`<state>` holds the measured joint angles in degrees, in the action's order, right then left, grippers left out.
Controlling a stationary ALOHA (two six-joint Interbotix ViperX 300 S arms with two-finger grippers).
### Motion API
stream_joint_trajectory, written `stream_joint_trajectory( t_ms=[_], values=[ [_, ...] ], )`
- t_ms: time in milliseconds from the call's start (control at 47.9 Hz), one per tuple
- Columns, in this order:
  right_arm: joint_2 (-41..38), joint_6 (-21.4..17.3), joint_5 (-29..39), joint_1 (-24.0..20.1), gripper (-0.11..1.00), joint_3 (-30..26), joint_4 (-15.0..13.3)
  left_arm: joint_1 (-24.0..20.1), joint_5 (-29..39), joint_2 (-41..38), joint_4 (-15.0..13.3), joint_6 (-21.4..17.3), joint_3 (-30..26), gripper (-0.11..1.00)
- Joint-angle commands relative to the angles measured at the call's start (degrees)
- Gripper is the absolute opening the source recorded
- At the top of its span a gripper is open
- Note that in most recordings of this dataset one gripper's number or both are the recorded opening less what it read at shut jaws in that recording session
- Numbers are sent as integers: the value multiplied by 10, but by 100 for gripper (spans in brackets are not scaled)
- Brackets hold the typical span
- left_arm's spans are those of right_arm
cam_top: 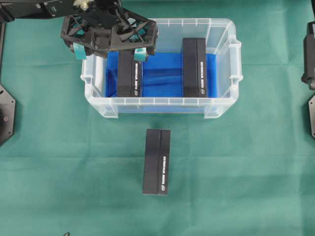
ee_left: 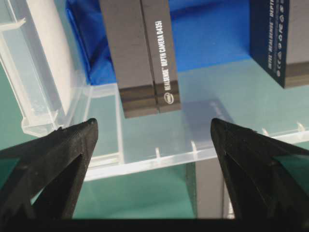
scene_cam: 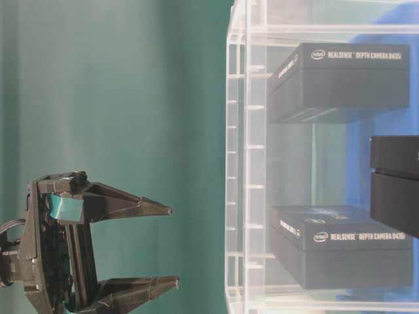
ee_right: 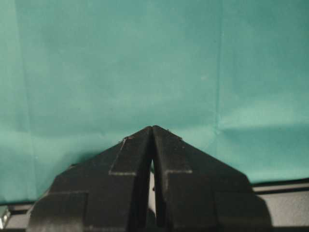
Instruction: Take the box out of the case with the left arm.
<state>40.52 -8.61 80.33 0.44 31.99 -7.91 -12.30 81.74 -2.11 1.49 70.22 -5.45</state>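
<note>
**Left gripper spread wide above the case's left-hand box**

Green cloth covers the bench [cam_top: 59, 167], and on it sits the case [cam_top: 224, 105], a clear plastic tub with a rimmed edge and a bright blue lining [cam_top: 162, 73] on its bottom. Two long black boxes lie inside it, parallel and well apart: the left box [cam_top: 129, 78] near the left wall, the right box [cam_top: 194, 69] toward the right side. A third black box [cam_top: 156, 162] lies outside on the cloth, in front of the case's near wall.

In the overhead view the left arm [cam_top: 29, 10] reaches in from the upper left, and the left gripper [cam_top: 109, 51] hangs over the case's left end, above the far end of the left box. Its teal-padded fingers [cam_top: 140, 53] stand far apart, with nothing between them. From the left wrist view the two black tips frame the case's near rim, with the left box's end between and beyond them.

The right gripper [ee_right: 152, 129] shows over bare green cloth, its tips pressed together and holding nothing.
</note>
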Motion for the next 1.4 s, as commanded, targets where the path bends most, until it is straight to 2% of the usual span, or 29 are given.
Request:
stream_joint_trajectory(
  t_ms=[0,1378],
  values=[
    [1,-1,-1,1,3,-8,1,2,0,9,2,-1,-8,98],
    [0,-1,-1,0,3,-9,1,2,-15,5,2,-2,-2,98]
  ],
)
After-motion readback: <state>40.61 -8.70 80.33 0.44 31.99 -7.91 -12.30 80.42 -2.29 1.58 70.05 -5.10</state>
